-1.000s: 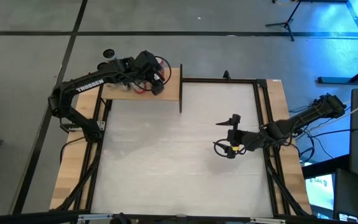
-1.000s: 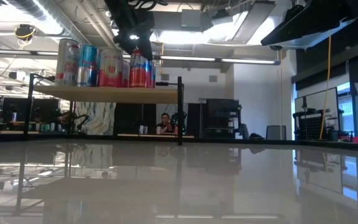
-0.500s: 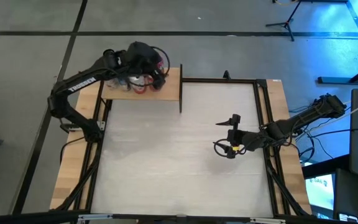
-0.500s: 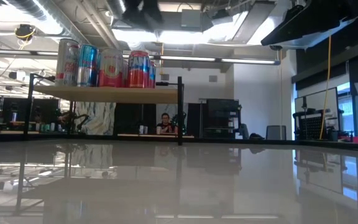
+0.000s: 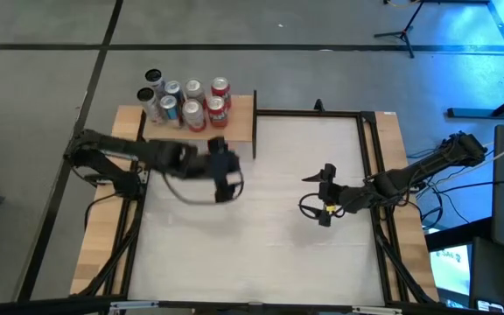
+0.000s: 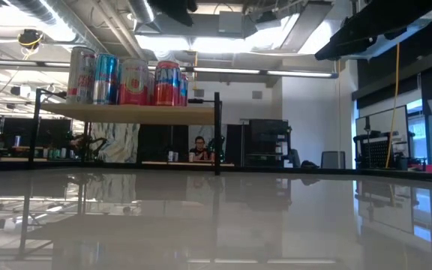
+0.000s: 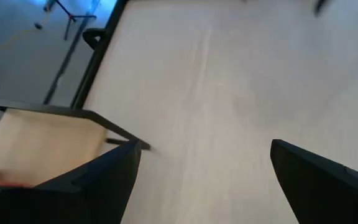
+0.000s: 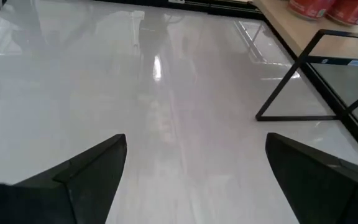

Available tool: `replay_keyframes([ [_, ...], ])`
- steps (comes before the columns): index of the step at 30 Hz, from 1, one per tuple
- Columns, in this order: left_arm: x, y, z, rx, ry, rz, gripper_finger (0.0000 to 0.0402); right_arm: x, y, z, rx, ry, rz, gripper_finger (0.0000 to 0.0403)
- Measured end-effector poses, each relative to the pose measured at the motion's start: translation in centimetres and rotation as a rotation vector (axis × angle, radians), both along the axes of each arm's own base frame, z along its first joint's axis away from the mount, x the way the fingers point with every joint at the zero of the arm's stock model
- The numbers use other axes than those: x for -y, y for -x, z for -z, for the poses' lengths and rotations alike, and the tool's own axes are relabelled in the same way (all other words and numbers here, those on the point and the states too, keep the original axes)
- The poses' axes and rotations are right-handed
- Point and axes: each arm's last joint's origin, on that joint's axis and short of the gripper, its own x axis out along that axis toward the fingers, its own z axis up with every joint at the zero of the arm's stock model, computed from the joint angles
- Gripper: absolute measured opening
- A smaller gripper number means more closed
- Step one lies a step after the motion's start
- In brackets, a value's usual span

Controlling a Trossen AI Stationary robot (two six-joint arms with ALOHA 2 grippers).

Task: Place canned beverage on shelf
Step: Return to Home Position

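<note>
Listener: Tools first: what do they hold?

Describer: Nothing. Left tool [image 5: 224,182] hangs over the bench [image 5: 269,262], at ten o'clock from its centre. Its jaws are spread wide, with only bare surface between them. Right tool [image 5: 325,208] waits near three o'clock, equally wide and empty.

Listener: And the cans?

Describer: Cans [image 5: 187,100] stand upright in a tight cluster on the shelf [image 5: 238,124], at eleven o'clock from the left tool and well apart from it. None shows on the bench.

Listener: Why would the arm sit away from them?

Describer: Probably because the stocking looks finished. An open tool clear of the shelf cannot knock the rows.

Listener: Do the views differ?

Describer: Yes. Overhead shows the can tops and both arms, but not height. The bench-level view shows the shelf raised on black posts, the cans side by side in silver, blue and red, and a person [image 6: 197,148] far behind. The left wrist view catches only the shelf's corner and a sliver of red.
</note>
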Motion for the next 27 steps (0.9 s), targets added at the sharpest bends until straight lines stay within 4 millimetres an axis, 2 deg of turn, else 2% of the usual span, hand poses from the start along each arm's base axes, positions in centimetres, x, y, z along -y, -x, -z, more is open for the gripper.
replay_keyframes([
  [4, 3.3, 0.5, 2.7, -0.031, -0.066, 0.02, 0.0331, -0.3, -0.7, 0.4, 0.002, 0.005, 0.002, 0.0381],
  [8, 4.9, 1.3, 5.5, -0.058, -0.154, 0.004, 0.0302, -0.7, -1.6, 0.8, 0.019, 0.053, -0.026, 0.0381],
  [11, 5.1, 2.1, 7.1, -0.074, -0.195, -0.034, 0.0274, -1.0, -2.1, 0.7, 0.042, 0.073, -0.077, 0.0381],
  [17, 4.5, 3.2, 9.7, -0.08, -0.121, -0.01, 0.0217, -1.0, -2.2, 0.5, 0.055, 0.135, -0.061, 0.0381],
  [27, 4.1, 6.0, 11.3, 0.16, 0.106, 0.188, 0.0155, -1.3, -2.8, 1.1, 0.05, 0.113, -0.075, 0.0381],
])
